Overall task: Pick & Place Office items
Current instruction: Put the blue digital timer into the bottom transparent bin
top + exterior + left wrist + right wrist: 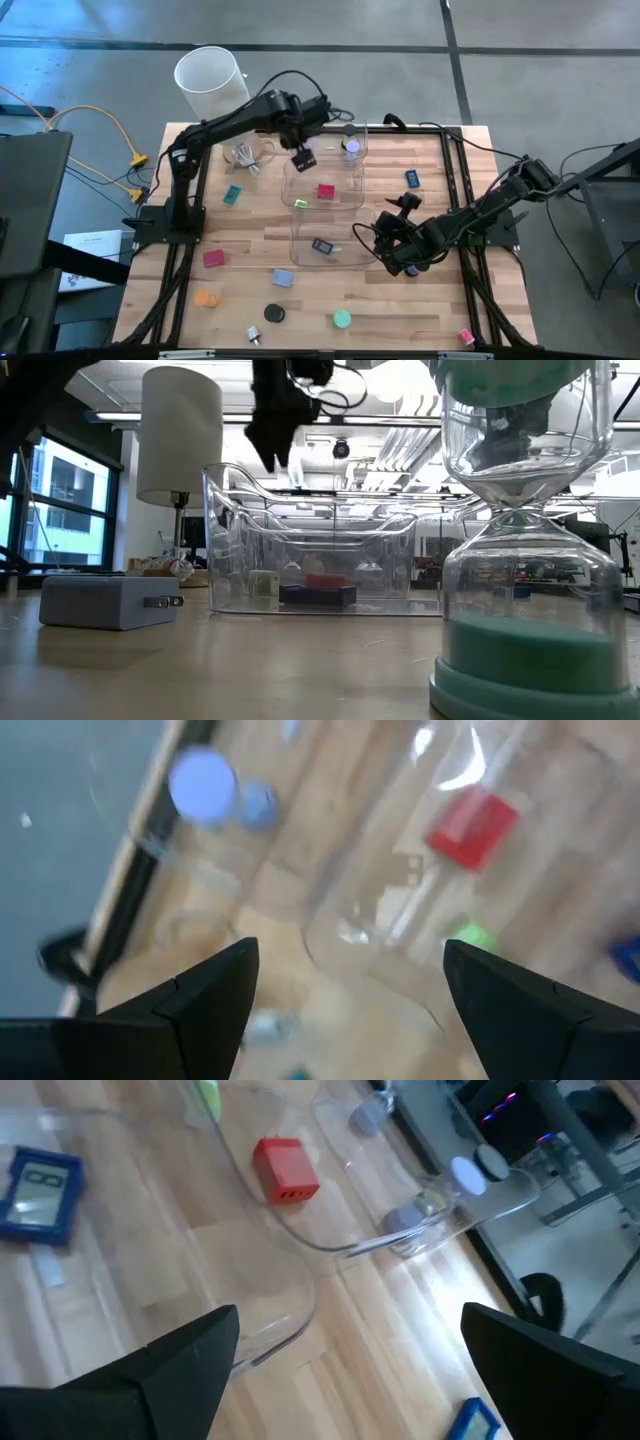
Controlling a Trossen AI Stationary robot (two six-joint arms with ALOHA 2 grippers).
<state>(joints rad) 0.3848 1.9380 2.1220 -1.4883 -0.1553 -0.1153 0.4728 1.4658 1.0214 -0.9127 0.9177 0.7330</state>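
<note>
Three clear bins (325, 172) (322, 238) stand mid-table. The middle bin holds a red block (326, 191) and a small green piece (300, 203), and the far bin a lavender disc (351, 147). The near bin holds a dark blue piece (321, 246). More office items lie loose on the wood: a teal block (232, 195), a pink block (213, 258), an orange disc (205, 297) and a black disc (273, 313). My left gripper (303, 157) (350, 950) hangs open above the middle bin's left part, holding nothing. My right gripper (388, 238) (350, 1320) stands open beside the near bin's right wall, also holding nothing.
A tall white cylinder (210, 80) stands beyond the table's far left corner. A teal hourglass (520, 560) stands near the front edge, and a pale blue-grey plug block (110, 600) lies to its left. A blue piece (412, 179) lies right of the middle bin. Black frame rails edge the table.
</note>
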